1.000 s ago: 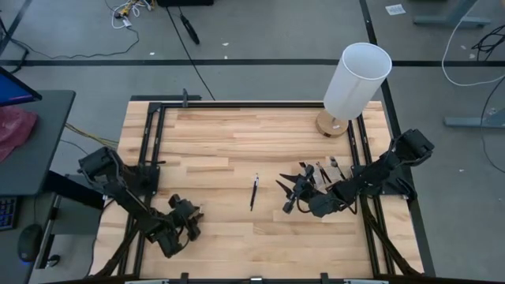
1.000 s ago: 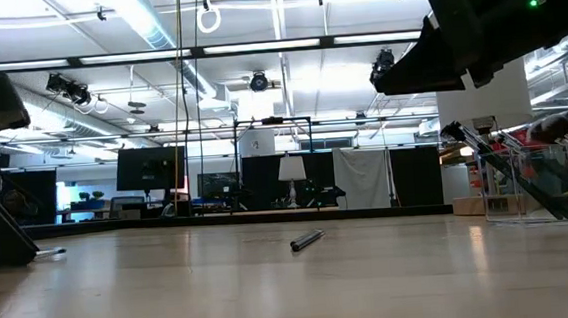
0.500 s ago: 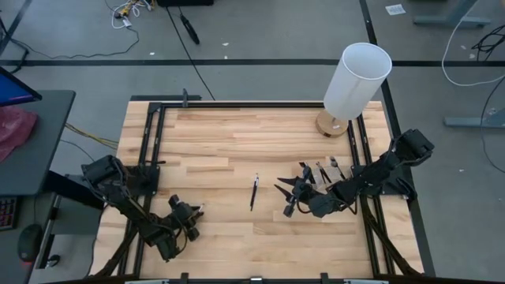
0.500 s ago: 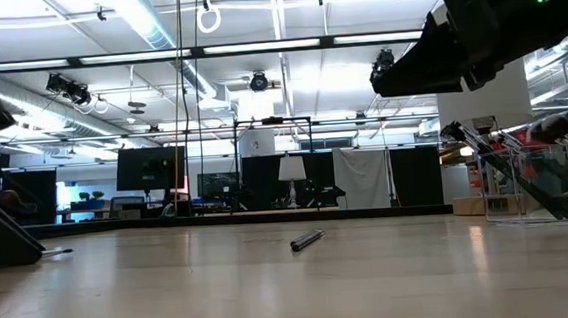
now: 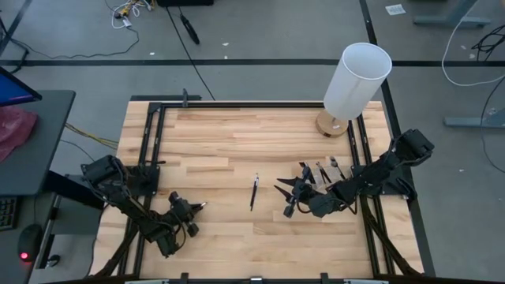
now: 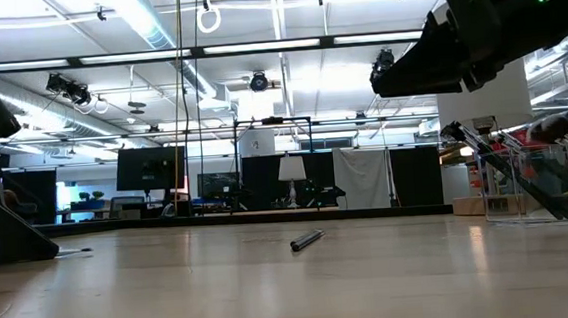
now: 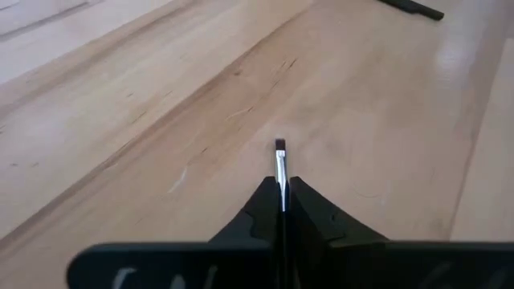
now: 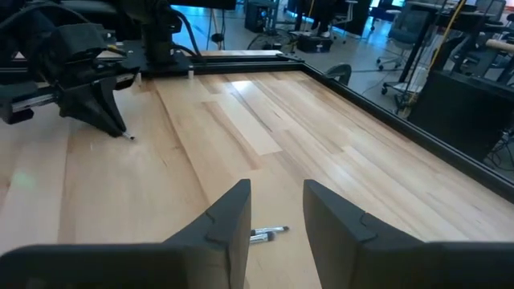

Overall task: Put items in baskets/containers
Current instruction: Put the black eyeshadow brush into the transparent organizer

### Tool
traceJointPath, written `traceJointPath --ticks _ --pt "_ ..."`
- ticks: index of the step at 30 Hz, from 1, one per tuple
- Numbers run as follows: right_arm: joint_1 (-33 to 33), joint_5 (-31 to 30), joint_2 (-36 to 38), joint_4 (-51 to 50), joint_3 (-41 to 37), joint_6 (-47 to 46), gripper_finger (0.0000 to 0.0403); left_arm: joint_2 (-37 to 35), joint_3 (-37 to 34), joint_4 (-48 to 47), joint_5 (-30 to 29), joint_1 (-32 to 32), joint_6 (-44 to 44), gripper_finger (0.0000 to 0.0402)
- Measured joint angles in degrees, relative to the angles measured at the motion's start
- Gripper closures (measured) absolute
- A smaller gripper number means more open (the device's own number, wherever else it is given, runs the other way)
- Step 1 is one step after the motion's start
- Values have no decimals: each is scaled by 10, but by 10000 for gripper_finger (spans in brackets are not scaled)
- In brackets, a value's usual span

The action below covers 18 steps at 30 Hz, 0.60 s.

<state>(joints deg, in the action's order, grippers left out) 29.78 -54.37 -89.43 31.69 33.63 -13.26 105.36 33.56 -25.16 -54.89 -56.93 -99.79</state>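
Left gripper (image 5: 192, 214) low over the near-left part of the worktop (image 5: 229, 138), jaws closed on a thin brush (image 7: 280, 170); silver ferrule and dark bristle tip protruding past the fingertips (image 7: 309, 210), tip just above the wood.

Loose brush (image 5: 254, 192) flat near mid-worktop, well apart from the left jaws, between the two grippers; seen in the right wrist view lying just ahead of the right jaws.

Right gripper (image 5: 290, 194) raised well above the right-centre of the worktop, jaws partly open, nothing seen between the fingers (image 8: 229, 221).

Clear holder (image 6: 536, 183) on the right side beside the right arm, several dark brushes (image 5: 319, 171) leaning in it.

White cylinder (image 5: 357, 80) on a round wooden base at the far right corner.
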Motion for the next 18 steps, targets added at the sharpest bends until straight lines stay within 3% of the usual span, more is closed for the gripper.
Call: traceJointPath --ticks 10,18 --pt "0 0 0 3 0 0 286 -24 -4 13 5 12 -16 388" --pt "0 0 0 19 0 0 286 -41 -4 27 20 92 97 389"
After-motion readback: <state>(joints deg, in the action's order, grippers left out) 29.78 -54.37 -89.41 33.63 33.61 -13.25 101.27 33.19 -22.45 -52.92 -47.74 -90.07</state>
